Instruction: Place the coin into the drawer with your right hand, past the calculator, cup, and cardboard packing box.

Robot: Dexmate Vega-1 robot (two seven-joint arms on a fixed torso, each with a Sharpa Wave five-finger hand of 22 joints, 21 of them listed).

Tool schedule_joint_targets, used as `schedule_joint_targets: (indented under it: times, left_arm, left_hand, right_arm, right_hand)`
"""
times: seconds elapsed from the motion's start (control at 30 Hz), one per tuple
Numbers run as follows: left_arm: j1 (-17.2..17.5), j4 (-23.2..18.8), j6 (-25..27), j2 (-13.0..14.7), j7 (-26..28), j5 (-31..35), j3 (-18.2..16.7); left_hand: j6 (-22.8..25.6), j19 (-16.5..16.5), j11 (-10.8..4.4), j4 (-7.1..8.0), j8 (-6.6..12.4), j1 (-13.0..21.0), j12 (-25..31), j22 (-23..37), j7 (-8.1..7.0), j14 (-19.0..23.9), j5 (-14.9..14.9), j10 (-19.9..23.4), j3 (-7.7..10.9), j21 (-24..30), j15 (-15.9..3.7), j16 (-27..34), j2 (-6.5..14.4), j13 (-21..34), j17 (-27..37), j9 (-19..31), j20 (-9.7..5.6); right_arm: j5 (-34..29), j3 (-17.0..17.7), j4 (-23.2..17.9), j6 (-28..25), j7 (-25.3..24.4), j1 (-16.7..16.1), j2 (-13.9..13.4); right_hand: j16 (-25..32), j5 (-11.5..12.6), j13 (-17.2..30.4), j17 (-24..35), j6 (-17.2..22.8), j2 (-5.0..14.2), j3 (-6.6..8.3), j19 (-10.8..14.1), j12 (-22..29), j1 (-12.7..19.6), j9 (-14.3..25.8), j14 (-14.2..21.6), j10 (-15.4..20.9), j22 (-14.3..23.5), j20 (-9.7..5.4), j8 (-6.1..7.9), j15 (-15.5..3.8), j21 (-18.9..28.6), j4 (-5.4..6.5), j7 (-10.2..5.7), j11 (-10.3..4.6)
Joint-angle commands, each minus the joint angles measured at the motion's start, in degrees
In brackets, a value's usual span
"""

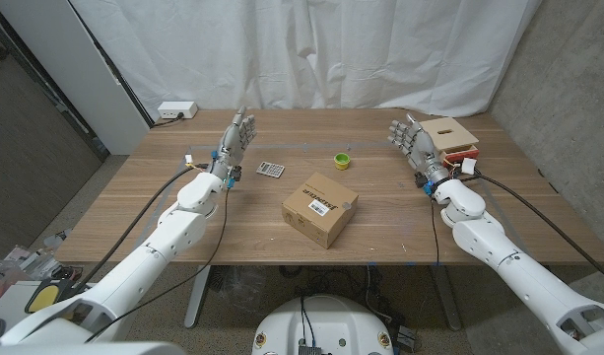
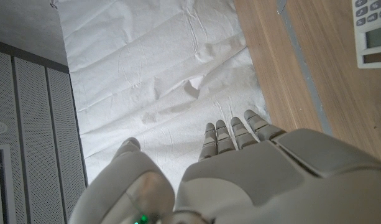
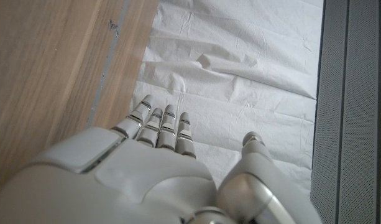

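A small wooden drawer box (image 1: 451, 138) with a red front stands at the table's far right. My right hand (image 1: 412, 143) is raised just left of it, fingers stretched up and empty; the right wrist view shows its palm side with straight fingers. A grey calculator (image 1: 271, 170) lies left of centre, its corner also in the left wrist view (image 2: 370, 31). A small green cup (image 1: 342, 158) stands behind a cardboard packing box (image 1: 319, 208) in the middle. My left hand (image 1: 237, 138) is raised left of the calculator, fingers straight and empty (image 2: 240, 174).
A white power strip (image 1: 176, 110) sits at the table's (image 1: 134, 217) far left corner. A white curtain (image 1: 311, 49) hangs behind the table. Cables run along both arms. Bare wood stretches between the cup and my right hand.
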Motion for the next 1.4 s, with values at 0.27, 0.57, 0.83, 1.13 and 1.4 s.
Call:
schedule_joint_targets:
  times: [0.27,0.57,0.83,1.13,1.4]
  left_arm:
    - [5.1,-9.9,2.8,0.9,6.7,2.7,0.4]
    - [6.1,-11.8,3.8,2.0,6.2,2.9,0.5]
    - [5.6,-13.4,6.4,5.0,2.9,0.5,-0.7]
    - [5.0,-12.1,6.0,6.8,-1.6,-0.7,-0.7]
    - [5.7,-13.2,5.6,7.7,-1.5,-0.5,-1.2]
  left_hand:
    - [0.3,0.5,0.18,-0.56,0.09,1.0,0.2,0.2,0.0,0.6,0.3,0.3,0.06,0.1,0.09,0.1,0.2,0.1,0.1,0.3,-1.55]
    - [1.1,1.6,0.16,-0.76,0.2,1.3,0.3,0.2,0.07,1.8,0.4,1.2,-0.14,0.1,0.06,0.3,0.1,0.1,0.1,0.3,-1.32]
    - [1.5,1.9,0.21,-0.82,0.24,1.5,0.4,0.2,-0.02,2.2,0.4,1.8,-0.24,0.0,0.08,0.3,0.2,0.1,0.1,0.3,-1.09]
    - [1.6,2.1,0.38,-0.84,0.22,1.5,0.4,0.2,-0.07,2.5,0.5,1.9,-0.3,0.0,0.2,0.3,0.3,0.1,0.1,0.3,-1.13]
    - [1.9,2.4,0.55,-0.86,0.2,1.7,0.4,0.2,-0.01,2.8,0.5,2.3,-0.36,-0.1,0.21,0.2,0.4,0.1,0.2,0.3,-1.06]
  right_arm:
    - [4.9,5.0,-9.7,2.8,4.4,-9.9,-6.5]
    - [4.9,6.8,-13.7,3.6,4.1,-14.3,-8.5]
    - [1.6,7.5,-18.5,4.4,-0.6,-17.2,-8.2]
    - [-1.4,6.6,-18.3,9.0,-1.0,-18.4,-6.2]
    - [-3.7,6.9,-18.6,11.4,-2.8,-19.9,-5.3]
  right_hand:
    - [0.4,0.0,0.2,0.1,1.0,0.02,0.29,0.6,0.5,1.0,0.3,0.7,1.0,0.3,-0.1,0.4,0.01,-0.4,-0.46,-0.54,-0.19]
    - [0.4,-0.1,0.2,0.1,1.3,-0.08,0.26,0.7,0.5,1.2,0.4,0.7,1.3,0.3,-0.1,0.45,-0.12,-0.6,-0.7,-0.72,-0.31]
    - [0.5,-0.1,0.3,0.1,1.7,-0.17,0.2,0.7,0.6,1.4,0.4,1.1,1.7,0.3,-0.04,0.51,-0.28,-0.8,-0.92,-0.96,-0.42]
    - [0.5,-0.2,0.3,0.2,1.9,-0.14,0.21,1.1,0.7,1.7,0.4,1.3,2.0,0.4,-0.18,0.5,-0.44,-0.8,-1.14,-1.02,-0.76]
    - [0.8,-0.2,0.3,0.2,3.3,-0.05,0.23,2.4,0.9,2.0,0.4,2.6,3.1,0.4,-0.41,0.84,-1.14,-0.8,-1.43,-2.63,-1.24]
